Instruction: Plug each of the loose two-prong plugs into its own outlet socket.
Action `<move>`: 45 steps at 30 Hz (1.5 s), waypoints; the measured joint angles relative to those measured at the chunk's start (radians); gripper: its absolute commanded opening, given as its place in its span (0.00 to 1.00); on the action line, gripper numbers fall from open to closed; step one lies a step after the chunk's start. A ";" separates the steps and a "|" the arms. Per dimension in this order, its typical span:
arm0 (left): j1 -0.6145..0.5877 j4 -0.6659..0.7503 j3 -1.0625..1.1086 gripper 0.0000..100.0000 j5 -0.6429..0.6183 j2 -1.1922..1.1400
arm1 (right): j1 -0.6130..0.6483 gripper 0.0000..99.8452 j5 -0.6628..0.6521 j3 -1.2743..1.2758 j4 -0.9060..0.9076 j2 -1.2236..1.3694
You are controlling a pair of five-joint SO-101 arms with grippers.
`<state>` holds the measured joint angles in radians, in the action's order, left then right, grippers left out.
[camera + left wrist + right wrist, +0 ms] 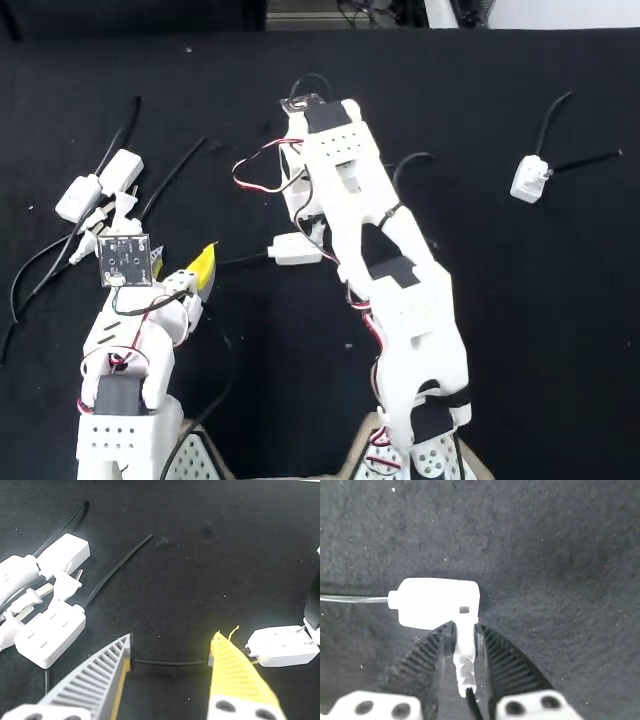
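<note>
My right gripper (pixel 465 630) is shut on a white two-prong plug (pixel 465 652) whose front meets the side of a white outlet block (pixel 437 602); the prongs are hidden. From above, that outlet block (pixel 295 250) lies mid-table under the right gripper (pixel 318 235). My left gripper (pixel 170 642) stands open over the black cloth, with a thin black cable (pixel 170 662) running between its fingers. Beside it lie several white outlet blocks (pixel 50 632) (pixel 62 555) and three loose plugs (pixel 67 582) (pixel 27 600). The left gripper (pixel 182 268) sits just right of this cluster (pixel 100 190).
Another white outlet block (pixel 530 180) with black cables lies at the far right. Black cables (pixel 170 180) trail from the left cluster across the black table cloth (pixel 480 330). The right arm (pixel 400 290) spans the table's middle.
</note>
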<state>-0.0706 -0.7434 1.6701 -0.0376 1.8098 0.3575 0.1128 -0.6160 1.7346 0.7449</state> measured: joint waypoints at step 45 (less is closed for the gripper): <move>0.000 0.000 0.000 0.25 0.000 0.000 | -0.348 0.06 -0.609 1.448 -0.861 -0.878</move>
<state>-0.0706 -0.7434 1.6701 -0.0376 1.8098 0.0092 -0.4964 0.8324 0.8738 -0.1327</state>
